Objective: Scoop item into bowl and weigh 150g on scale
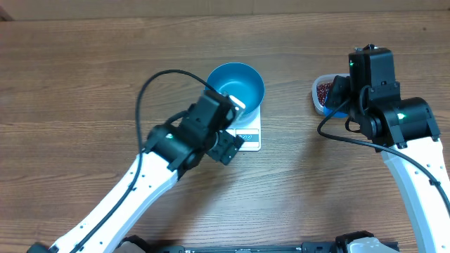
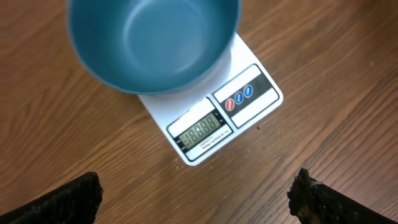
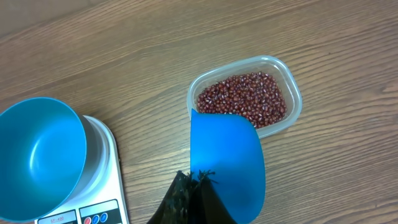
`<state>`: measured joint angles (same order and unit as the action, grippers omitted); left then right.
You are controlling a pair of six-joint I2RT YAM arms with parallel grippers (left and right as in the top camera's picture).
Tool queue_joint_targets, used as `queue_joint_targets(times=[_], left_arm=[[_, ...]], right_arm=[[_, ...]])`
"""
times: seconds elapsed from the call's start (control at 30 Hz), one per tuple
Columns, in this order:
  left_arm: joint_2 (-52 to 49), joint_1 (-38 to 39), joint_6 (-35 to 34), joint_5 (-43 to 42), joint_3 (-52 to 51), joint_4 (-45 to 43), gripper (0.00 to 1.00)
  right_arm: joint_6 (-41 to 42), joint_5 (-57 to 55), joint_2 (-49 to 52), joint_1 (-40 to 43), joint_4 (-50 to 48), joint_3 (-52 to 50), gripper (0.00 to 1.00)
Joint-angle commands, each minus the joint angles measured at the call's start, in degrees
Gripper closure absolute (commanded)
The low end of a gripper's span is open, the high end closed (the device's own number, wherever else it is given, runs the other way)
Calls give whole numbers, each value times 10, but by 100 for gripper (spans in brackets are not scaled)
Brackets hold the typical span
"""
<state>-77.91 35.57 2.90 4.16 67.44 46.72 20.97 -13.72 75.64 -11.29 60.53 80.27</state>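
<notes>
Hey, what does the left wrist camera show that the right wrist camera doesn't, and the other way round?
Only the left wrist view: the left gripper, jaws wide open and holding nothing, and the scale's display in full.

Only the right wrist view: the clear tub of beans, and next to it the blue scoop held by the right gripper, jaws shut.

Both: the empty blue bowl sitting on the white scale, on the wooden table.
</notes>
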Motion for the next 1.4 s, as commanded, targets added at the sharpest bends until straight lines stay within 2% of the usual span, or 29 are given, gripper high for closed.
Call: queue_joint_targets(times=[0.0, 0.13, 0.47, 1.37], left_arm=[[49, -26, -2, -43, 7, -11, 0], [99, -45, 1, -82, -3, -34, 0], [216, -46, -18, -83, -119, -110, 0], [162, -46, -16, -80, -124, -114, 0]], right_arm=[[0, -1, -11, -2, -4, 19, 96], [0, 7, -10, -2, -4, 19, 96], [0, 22, -11, -2, -4, 19, 96], [2, 25, -10, -2, -4, 19, 96]])
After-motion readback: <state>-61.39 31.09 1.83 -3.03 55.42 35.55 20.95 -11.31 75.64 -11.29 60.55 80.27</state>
